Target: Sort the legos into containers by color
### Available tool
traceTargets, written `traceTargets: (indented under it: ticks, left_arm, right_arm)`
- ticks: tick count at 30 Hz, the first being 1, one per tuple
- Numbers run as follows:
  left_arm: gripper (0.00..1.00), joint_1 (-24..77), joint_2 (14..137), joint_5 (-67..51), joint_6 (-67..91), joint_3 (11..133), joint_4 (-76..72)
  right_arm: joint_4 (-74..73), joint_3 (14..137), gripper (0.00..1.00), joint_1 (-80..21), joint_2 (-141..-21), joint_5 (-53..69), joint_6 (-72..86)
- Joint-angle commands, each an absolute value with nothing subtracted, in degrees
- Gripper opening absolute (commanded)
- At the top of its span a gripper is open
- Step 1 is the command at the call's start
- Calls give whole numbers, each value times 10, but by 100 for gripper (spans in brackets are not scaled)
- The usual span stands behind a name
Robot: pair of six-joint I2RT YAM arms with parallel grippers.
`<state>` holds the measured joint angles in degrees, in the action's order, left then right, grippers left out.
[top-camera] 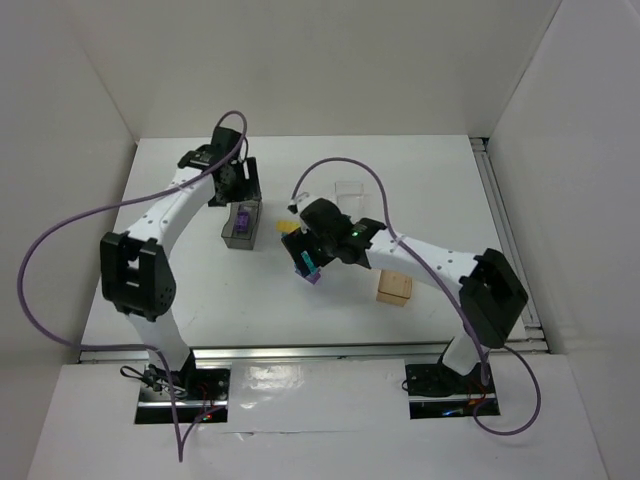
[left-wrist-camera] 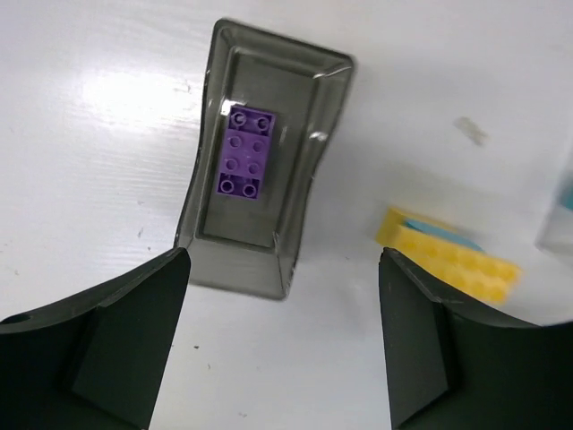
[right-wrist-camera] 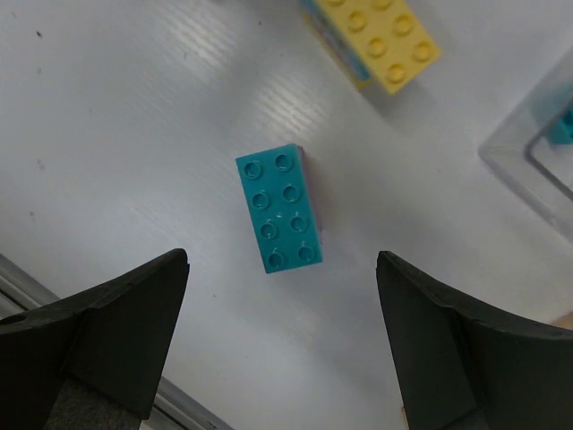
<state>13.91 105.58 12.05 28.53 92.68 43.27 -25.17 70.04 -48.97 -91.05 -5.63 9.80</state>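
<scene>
A purple lego [left-wrist-camera: 245, 152] lies in the smoky dark grey bin [left-wrist-camera: 303, 193], which also shows from above [top-camera: 228, 233]. My left gripper [top-camera: 240, 202] hovers open and empty at the bin's far end. A cyan lego [right-wrist-camera: 279, 209] lies stacked on a purple one, which shows as a sliver under its right edge. My right gripper [right-wrist-camera: 282, 345] is open and empty above it, its jaws well apart on either side [top-camera: 308, 258]. A yellow lego [right-wrist-camera: 387, 38] stacked with a cyan one lies between the bins [left-wrist-camera: 448, 255]. The clear bin [right-wrist-camera: 519, 161] holds a cyan piece [right-wrist-camera: 564, 125].
The clear bin [top-camera: 348, 187] stands at the back middle. The amber-tan bin [top-camera: 394, 289] stands to the right of my right gripper, near the front. The table's front edge [right-wrist-camera: 27, 278] runs close behind the right gripper. White walls enclose the table.
</scene>
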Motion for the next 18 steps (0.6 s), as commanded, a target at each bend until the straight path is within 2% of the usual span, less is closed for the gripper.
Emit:
traceTargets:
  ticks: [1, 5, 8, 10, 11, 13, 18]
  left_arm:
    - [90, 142, 971, 64, 238, 921, 425]
    - [88, 142, 926, 42, 210, 882, 403]
    - [88, 142, 903, 25, 204, 859, 390]
    - [88, 136, 896, 25, 204, 844, 390]
    - [88, 136, 890, 19, 204, 844, 385]
    - [88, 131, 890, 14, 199, 839, 385]
    - [88, 131, 890, 2, 193, 838, 385]
  right_arm:
    - [-239, 736, 92, -502, -954, -45, 50]
    - [-233, 751, 91, -502, -995, -47, 35]
    - [-233, 765, 83, -502, -1014, -64, 35]
    - [-233, 766, 76, -502, -1021, -64, 35]
    - [-233, 766, 69, -502, -1027, -51, 35]
    - [-233, 771, 63, -502, -1033, -46, 35]
    - [-238, 771, 40, -502, -1044, -46, 46]
